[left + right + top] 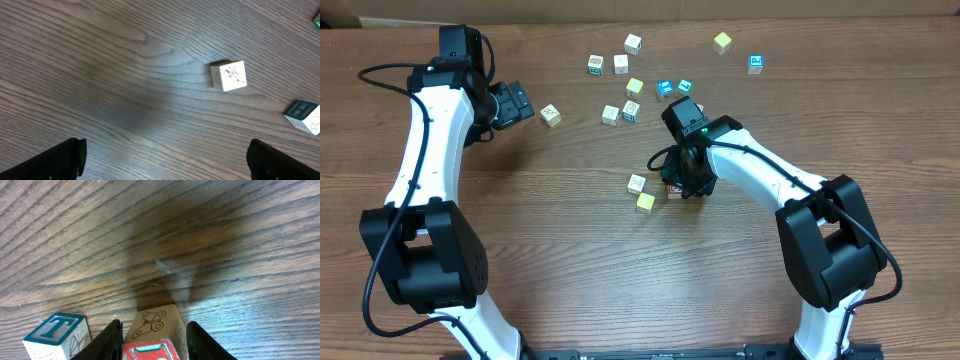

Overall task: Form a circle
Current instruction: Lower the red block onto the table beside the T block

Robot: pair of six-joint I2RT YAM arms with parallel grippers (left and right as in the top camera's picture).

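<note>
The circle is a small cluster of cubes at mid-table: a whitish cube (637, 183), a yellow cube (645, 202) and a red-printed cube (674, 187). My right gripper (686, 186) is down over the red-printed cube. In the right wrist view that cube (155, 325), with a butterfly on its side, rests on the wood, and my right gripper (155, 347) has a black finger against each side of it. A teal T cube (55, 336) sits just left of the fingers. My left gripper (517, 102) is open at the back left, with nothing between its fingertips (60, 160).
Several loose cubes lie spread over the back of the table, among them a yellow one (722, 41), a blue one (755, 63) and a whitish one (551, 115) next to my left gripper. That whitish cube (229, 75) and a teal cube (303, 115) show in the left wrist view.
</note>
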